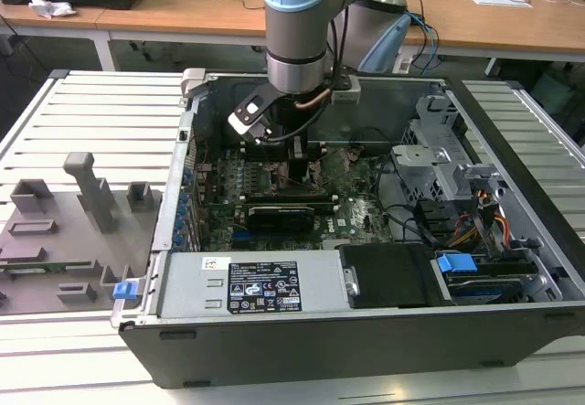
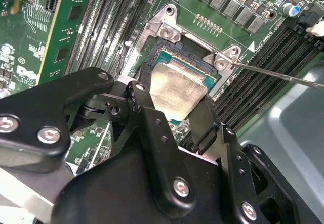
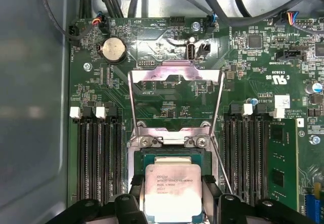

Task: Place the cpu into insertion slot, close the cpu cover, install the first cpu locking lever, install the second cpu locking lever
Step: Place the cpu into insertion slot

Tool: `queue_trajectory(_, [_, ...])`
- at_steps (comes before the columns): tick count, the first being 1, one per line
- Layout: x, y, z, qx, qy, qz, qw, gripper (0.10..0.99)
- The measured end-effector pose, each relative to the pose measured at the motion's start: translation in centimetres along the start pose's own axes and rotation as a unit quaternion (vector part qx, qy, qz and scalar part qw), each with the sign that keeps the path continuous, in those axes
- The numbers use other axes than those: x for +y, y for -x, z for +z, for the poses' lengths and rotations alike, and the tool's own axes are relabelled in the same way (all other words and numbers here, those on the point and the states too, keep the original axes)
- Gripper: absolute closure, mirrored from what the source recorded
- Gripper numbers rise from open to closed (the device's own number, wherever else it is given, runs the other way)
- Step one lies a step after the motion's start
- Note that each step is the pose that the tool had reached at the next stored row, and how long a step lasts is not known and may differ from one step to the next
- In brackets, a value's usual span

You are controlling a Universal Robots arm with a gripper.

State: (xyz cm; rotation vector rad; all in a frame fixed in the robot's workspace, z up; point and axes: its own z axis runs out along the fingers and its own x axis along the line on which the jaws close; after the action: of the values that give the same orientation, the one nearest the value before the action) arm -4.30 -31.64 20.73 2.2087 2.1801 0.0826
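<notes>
The cpu (image 3: 173,193), a square chip with a silver top and printed text, sits between my gripper's (image 3: 173,183) two black fingers (image 3: 137,196), which press on its opposite edges. In the second wrist view the cpu (image 2: 177,82) lies in or just above the insertion slot (image 2: 169,32), with its green edge showing inside the metal rim. The cpu cover (image 3: 174,72) stands swung open beyond the insertion slot (image 3: 172,154). A thin wire lever (image 2: 283,76) sticks out sideways from the socket. In the exterior view my gripper (image 1: 297,163) reaches down into the open computer case.
Long black memory slots (image 3: 96,158) flank the socket on both sides. A green card (image 3: 283,168) stands nearby, and a coin battery (image 3: 114,49) and cables (image 3: 202,1) lie beyond the cover. The case walls (image 1: 183,158), drive cage (image 1: 439,149) and power supply (image 1: 265,286) enclose the board.
</notes>
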Motion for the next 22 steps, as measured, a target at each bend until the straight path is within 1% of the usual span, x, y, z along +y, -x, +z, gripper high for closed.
queue_trajectory(10, [-0.05,0.01,0.63,0.0001,0.0,-0.002,1.0,0.545])
queue_trajectory(17, [-0.06,0.01,0.67,0.0001,0.0,-0.002,1.0,0.545])
queue_trajectory(19, [-0.06,0.01,0.69,0.0001,0.0,-0.002,1.0,0.537])
queue_trajectory(20, [-0.06,0.01,0.7,0.0001,0.0,-0.002,1.0,0.471])
queue_trajectory(22, [-0.06,0.01,0.71,0.0001,-0.0001,-0.002,1.0,0.471])
